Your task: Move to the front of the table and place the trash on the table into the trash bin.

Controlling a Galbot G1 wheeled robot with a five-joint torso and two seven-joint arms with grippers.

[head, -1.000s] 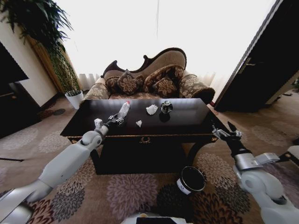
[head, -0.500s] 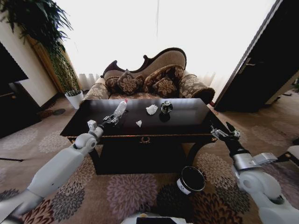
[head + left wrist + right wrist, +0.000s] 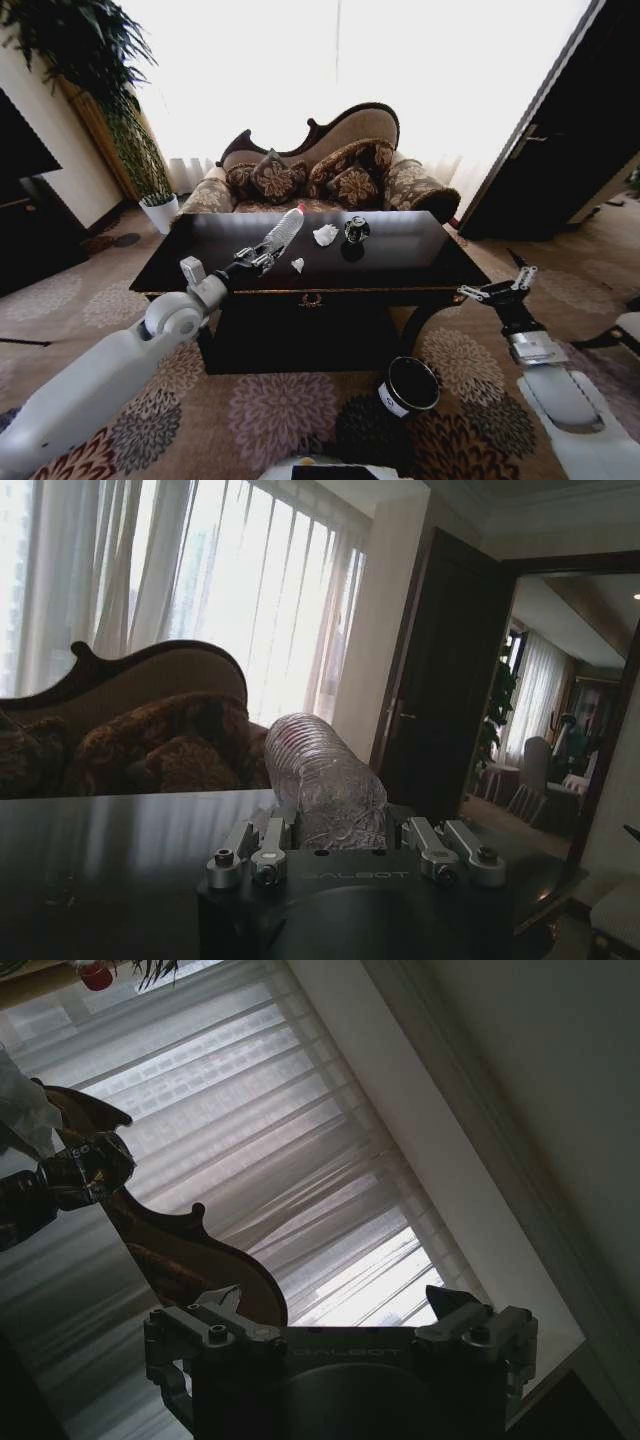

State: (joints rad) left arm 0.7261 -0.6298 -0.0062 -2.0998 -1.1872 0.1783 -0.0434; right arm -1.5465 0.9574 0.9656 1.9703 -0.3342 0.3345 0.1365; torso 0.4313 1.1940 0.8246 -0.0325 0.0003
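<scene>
From the head, the trash bin stands on the carpet by the worktop. The left wrist view shows the left claw squeezing a clear bottle. The left arm reaches over the worktop, bottle lifted. The right claw hangs wide open beside the worktop.

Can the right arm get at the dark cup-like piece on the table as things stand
Probably yes. The right gripper hovers open beside the table's right end, the cup-like piece stands unobstructed on top, and the left gripper holds a plastic bottle well to the left.
</scene>
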